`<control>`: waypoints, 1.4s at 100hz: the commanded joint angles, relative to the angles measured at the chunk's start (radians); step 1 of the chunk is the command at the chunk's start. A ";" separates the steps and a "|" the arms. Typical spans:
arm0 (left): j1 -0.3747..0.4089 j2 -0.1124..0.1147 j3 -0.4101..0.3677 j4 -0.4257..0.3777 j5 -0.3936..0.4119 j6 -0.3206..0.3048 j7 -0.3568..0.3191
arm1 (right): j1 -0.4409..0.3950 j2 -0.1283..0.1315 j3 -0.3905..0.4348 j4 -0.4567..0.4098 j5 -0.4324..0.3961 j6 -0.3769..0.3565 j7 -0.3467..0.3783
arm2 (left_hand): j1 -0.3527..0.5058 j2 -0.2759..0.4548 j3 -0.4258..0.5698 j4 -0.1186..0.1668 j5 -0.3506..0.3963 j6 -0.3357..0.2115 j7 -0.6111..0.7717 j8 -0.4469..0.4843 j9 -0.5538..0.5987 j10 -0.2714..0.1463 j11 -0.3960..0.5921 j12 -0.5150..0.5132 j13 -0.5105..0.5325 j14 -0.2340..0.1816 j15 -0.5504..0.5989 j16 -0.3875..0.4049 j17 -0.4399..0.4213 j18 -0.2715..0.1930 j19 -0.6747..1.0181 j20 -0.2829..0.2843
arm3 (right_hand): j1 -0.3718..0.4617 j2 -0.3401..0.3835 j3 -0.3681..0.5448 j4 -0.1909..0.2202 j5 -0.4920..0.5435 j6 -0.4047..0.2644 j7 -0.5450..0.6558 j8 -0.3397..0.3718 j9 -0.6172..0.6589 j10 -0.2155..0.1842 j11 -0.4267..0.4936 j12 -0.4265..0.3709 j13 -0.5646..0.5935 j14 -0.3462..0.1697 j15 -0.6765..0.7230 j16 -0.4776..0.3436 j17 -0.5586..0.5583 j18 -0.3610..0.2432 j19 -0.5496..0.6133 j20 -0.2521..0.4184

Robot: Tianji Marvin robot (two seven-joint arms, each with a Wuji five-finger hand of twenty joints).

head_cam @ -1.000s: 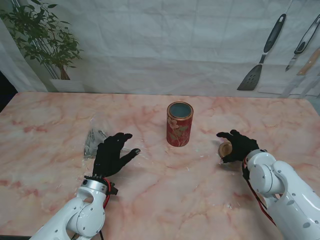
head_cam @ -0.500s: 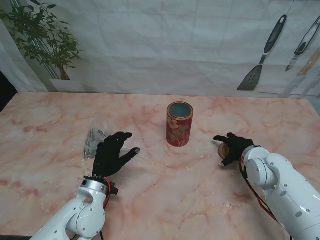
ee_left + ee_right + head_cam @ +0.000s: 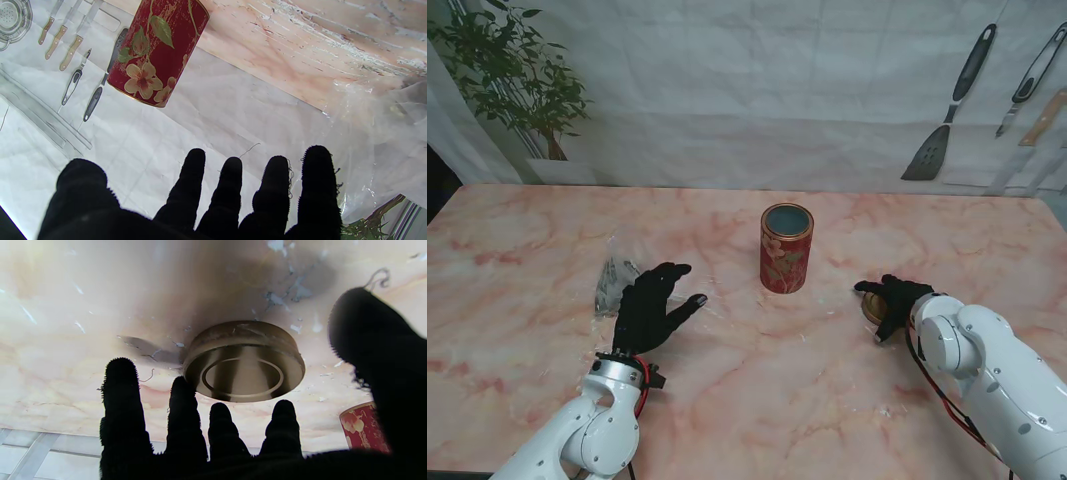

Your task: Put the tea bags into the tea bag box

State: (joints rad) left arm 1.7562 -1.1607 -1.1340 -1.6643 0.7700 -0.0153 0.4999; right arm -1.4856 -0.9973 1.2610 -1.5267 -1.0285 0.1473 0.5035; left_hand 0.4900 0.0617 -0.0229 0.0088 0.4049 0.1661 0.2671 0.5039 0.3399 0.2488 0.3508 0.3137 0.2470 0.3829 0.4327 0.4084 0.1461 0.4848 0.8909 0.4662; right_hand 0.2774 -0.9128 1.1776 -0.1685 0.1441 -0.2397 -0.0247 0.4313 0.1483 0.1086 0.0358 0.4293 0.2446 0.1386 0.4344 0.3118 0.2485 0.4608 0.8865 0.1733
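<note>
a pink marble-patterned table top (image 3: 747, 400) is seen under both arms, backed by a creased white printed backdrop (image 3: 757, 90) on which a black spatula (image 3: 947, 110) and other utensils are pictured; a green potted plant (image 3: 512, 75) is printed or placed at its far left corner.

the red cylindrical tea bag tin with a floral pattern (image 3: 786, 248) is stood upright, its long axis vertical and its open mouth turned up; it is placed between the two hands, farther from me than either. in the left wrist view its flowered wall (image 3: 156, 50) is seen beyond the fingertips, well apart from them.

the black-gloved left hand (image 3: 652, 305) is held open, fingers (image 3: 230, 186) spread, nothing gripped. a crumpled clear plastic packet of tea bags (image 3: 615, 283) lies just beside it, on its outer side; contact cannot be told.

the black-gloved right hand (image 3: 894, 300) is spread, palm down, over a round brass-coloured metal lid (image 3: 243, 360) lying flat on the table; the fingertips (image 3: 181, 396) are ranged around its rim, and a grip on it is not shown closed.
</note>
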 commanded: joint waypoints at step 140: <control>-0.011 -0.024 0.016 0.020 -0.027 -0.021 0.069 | 0.111 0.002 -0.176 0.135 0.005 0.116 -0.009 | 0.045 -0.005 -0.009 -0.039 -0.052 -0.028 0.019 -0.007 -0.010 -0.038 0.016 -0.011 0.020 0.020 -0.004 0.012 0.021 0.014 0.055 0.032 | 0.134 0.038 0.002 0.002 -0.026 0.033 0.095 0.301 -0.053 0.000 0.086 0.342 0.106 -0.141 0.172 0.078 0.141 -0.230 0.103 0.060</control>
State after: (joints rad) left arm 1.7438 -1.1798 -1.1172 -1.6389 0.7437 -0.0343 0.5764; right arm -1.3591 -0.9881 1.0992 -1.4268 -1.0340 0.2668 0.4699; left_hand 0.5100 0.0617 -0.0220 0.0088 0.3938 0.1567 0.2892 0.5037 0.3399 0.2471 0.3615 0.3136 0.2585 0.3967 0.4331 0.4084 0.1636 0.4884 0.9158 0.4787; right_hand 0.4130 -0.8627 1.1662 -0.1686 0.1296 -0.2144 0.0480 0.7006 0.1366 0.1076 0.0998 0.7299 0.2741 0.1863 0.6460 0.4174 0.3684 0.2510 0.9573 0.2172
